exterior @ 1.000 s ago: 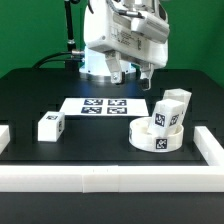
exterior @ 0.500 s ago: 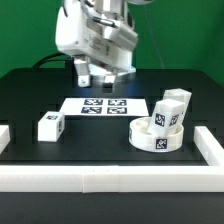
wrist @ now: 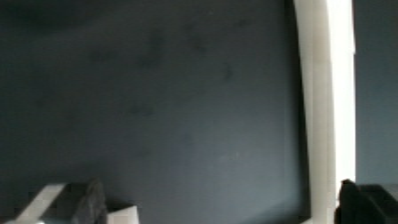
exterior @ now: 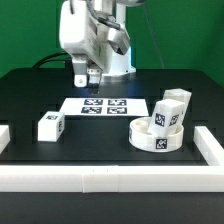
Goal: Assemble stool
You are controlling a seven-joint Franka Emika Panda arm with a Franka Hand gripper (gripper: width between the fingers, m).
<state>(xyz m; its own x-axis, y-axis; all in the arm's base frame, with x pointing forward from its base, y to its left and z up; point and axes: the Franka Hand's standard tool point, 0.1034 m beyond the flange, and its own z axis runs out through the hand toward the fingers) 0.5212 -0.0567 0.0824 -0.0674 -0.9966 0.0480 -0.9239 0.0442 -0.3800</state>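
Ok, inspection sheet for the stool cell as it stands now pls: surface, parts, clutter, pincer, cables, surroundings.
Surface: black table, with white border rails along the front and both sides.
Job's things: round seat on the exterior view's right with two legs resting on it; third leg lies apart on the exterior view's left.
Clutter: marker board only, flat mid-table.
Grippers: pincer open and empty, hanging near the marker board's far edge.
Cables: black cable behind the arm, away from the parts.
Surroundings: green backdrop; nothing else seen.
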